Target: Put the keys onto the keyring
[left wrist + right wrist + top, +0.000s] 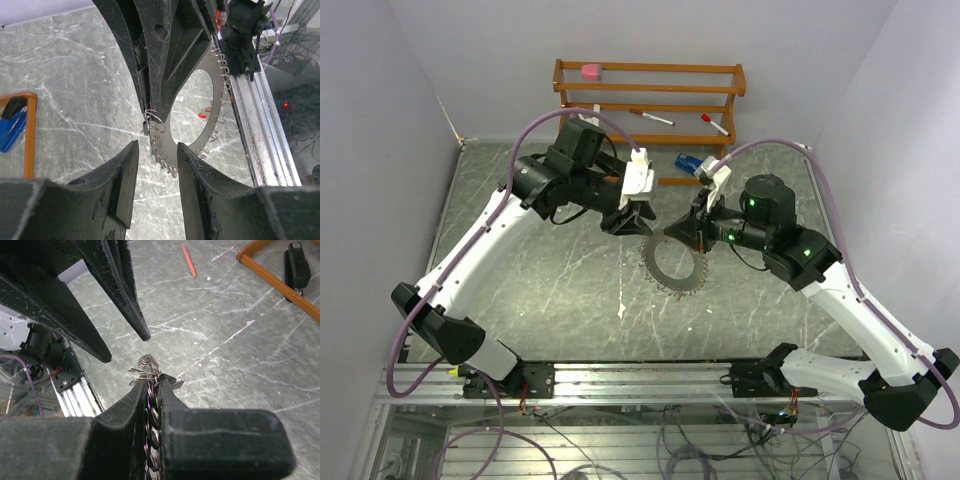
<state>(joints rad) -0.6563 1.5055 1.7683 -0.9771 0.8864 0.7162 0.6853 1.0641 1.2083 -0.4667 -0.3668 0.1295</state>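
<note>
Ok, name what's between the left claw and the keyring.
Nothing; the right wrist view shows a bare gap from the left claw to the keyring pinched in the right claw.

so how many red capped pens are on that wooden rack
2, both on the wooden rack: one pen near its middle, the other pen toward its right end. The arms may hide more lower down.

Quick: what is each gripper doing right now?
Left gripper: open, jaws just short of the keyring rim.
Right gripper: shut on the keyring.
</note>
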